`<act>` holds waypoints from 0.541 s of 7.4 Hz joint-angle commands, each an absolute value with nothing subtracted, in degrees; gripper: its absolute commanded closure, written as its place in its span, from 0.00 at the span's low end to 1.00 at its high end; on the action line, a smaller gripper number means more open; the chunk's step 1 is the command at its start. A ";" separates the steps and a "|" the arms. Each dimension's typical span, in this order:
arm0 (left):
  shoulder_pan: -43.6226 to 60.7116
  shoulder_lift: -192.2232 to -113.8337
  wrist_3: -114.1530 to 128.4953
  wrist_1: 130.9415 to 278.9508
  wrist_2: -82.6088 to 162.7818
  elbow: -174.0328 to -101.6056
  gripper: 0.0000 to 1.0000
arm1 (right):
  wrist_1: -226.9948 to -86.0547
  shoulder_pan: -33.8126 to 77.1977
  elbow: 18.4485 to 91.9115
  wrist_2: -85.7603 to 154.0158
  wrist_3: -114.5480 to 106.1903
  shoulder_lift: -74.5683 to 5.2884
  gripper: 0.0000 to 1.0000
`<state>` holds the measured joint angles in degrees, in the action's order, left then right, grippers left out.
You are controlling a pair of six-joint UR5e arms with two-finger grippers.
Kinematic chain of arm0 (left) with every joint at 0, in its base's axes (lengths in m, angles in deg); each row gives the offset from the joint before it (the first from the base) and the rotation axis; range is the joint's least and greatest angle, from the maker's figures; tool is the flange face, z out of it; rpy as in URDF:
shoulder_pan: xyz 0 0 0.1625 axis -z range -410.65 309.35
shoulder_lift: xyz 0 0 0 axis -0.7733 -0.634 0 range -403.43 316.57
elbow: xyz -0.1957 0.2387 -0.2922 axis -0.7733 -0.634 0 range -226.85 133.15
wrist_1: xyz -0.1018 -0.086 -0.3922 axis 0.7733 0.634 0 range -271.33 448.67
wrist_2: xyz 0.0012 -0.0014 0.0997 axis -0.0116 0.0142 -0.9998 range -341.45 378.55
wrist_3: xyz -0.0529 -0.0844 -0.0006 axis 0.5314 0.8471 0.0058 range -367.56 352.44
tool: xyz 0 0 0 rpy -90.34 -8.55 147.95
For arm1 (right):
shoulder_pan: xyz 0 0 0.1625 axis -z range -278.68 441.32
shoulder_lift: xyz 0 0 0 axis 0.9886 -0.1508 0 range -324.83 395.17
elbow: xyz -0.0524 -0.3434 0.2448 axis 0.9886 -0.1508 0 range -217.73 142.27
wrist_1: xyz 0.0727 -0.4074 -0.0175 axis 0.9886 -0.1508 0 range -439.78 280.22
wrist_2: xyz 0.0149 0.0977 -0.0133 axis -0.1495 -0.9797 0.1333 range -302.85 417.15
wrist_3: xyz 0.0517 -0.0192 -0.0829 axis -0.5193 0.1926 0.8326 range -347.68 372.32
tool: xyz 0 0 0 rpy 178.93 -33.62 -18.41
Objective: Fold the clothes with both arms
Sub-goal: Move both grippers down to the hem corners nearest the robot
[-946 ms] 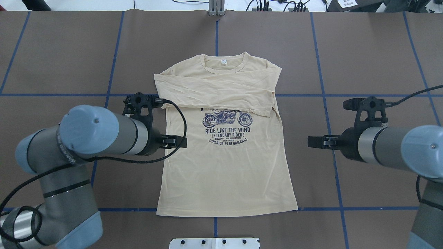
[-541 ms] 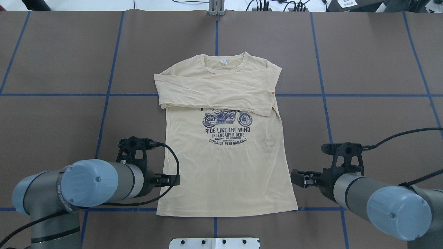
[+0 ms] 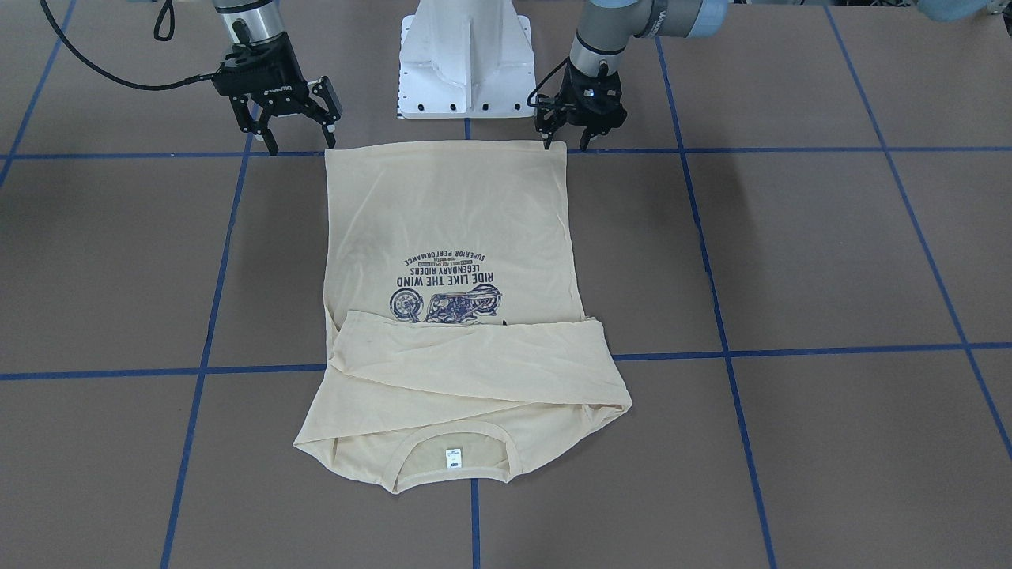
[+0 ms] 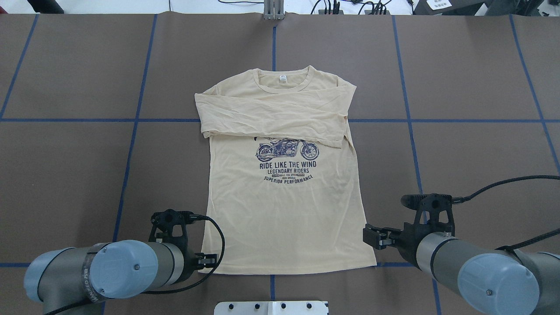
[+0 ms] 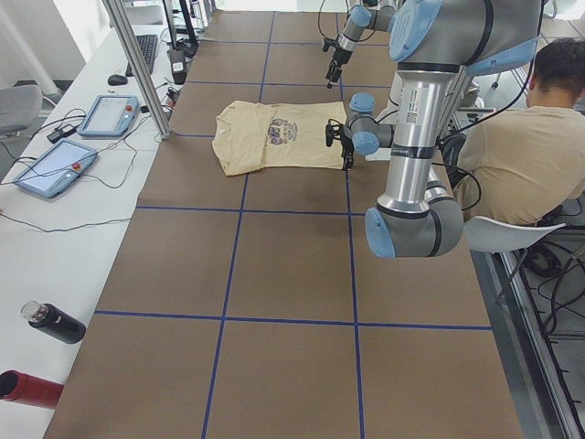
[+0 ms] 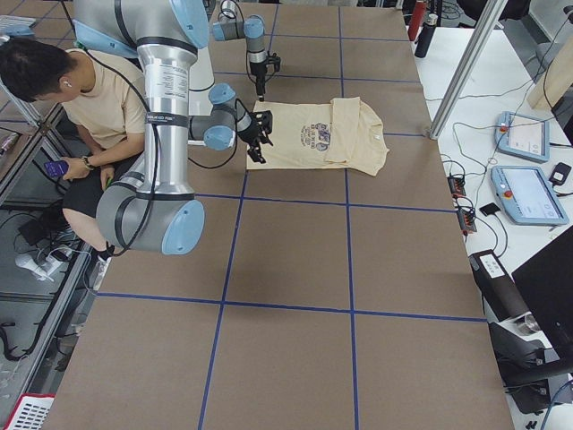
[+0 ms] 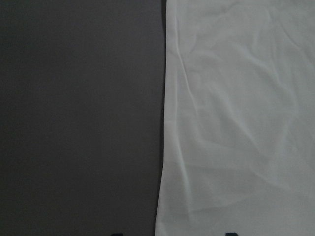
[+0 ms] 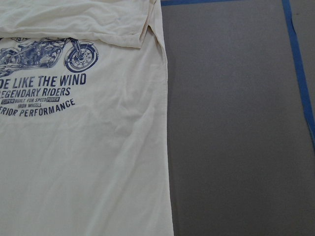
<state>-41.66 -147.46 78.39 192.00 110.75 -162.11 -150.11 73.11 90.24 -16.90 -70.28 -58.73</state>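
The cream-yellow long-sleeved T-shirt point(image 4: 284, 210) lies flat on the brown table, print up, with both sleeves folded across the chest and its hem toward the robot base. It also shows in the front view point(image 3: 451, 229). My left gripper point(image 4: 210, 261) is open and low at the hem's left corner point(image 3: 566, 145). In the left wrist view the shirt's side edge point(image 7: 165, 147) runs between the two fingertips. My right gripper point(image 4: 371, 236) is open and empty point(image 3: 302, 147), just outside the hem's right corner. The right wrist view shows the shirt's right side edge point(image 8: 165, 147).
The white pedestal base point(image 3: 465, 55) stands just behind the hem. Blue tape lines point(image 4: 131, 120) grid the table. A seated person point(image 5: 512, 155) is beside the robot. Tablets point(image 5: 55, 165) and bottles point(image 5: 55, 322) lie on the side bench.
Both arms have drawn back along the shirt's sides, from level with the print to the hem. The left gripper now sits at the hem corner. The shirt has not moved.
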 commanded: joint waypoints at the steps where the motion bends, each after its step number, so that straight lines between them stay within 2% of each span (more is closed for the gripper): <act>1: -42.12 -147.58 78.84 192.03 110.75 -160.76 0.59 | -150.18 73.15 90.24 -16.77 -70.29 -58.61 0.00; 2: -42.21 -147.67 78.84 192.03 110.84 -160.76 0.63 | -150.18 73.15 90.24 -16.51 -70.29 -58.61 0.00; 4: -42.30 -147.67 78.84 192.03 110.84 -160.76 0.63 | -150.18 73.15 90.24 -16.50 -70.29 -58.61 0.00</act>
<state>-42.22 -147.65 78.83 192.03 110.83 -160.80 -150.18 73.15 90.24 -16.54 -70.30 -58.62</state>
